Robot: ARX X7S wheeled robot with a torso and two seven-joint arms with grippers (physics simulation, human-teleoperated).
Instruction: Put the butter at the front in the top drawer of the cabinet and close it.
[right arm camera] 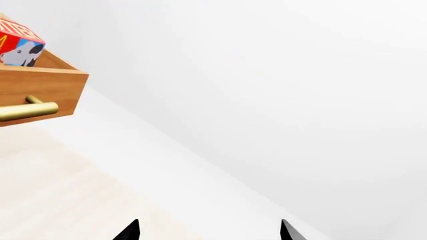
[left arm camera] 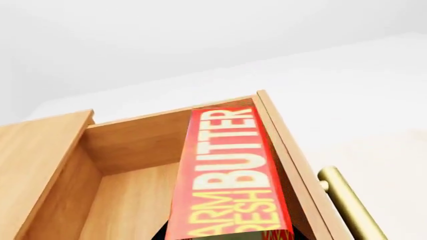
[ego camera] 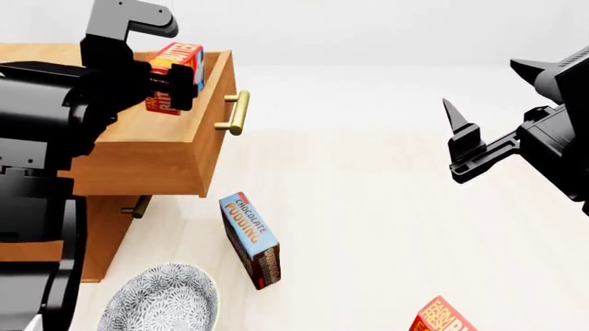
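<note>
The butter [ego camera: 181,57], a red carton with yellow and white lettering, is held up over the open top drawer [ego camera: 156,155] of the cabinet [ego camera: 101,234]. My left gripper [ego camera: 171,86] is shut on its lower end. In the left wrist view the butter [left arm camera: 230,170] stands tilted along the drawer's inner front wall, above the drawer's wooden floor [left arm camera: 130,200]. My right gripper [ego camera: 481,84] hangs open in the air far to the right, holding nothing. Its view catches the drawer's corner [right arm camera: 47,82] and the butter [right arm camera: 19,42].
The drawer's brass handle [ego camera: 234,112] sticks out toward the floor space. A chocolate pudding box [ego camera: 250,239] lies on the floor below the drawer. A patterned bowl [ego camera: 161,303] sits near the cabinet base. A second red butter carton [ego camera: 442,318] lies at the lower edge.
</note>
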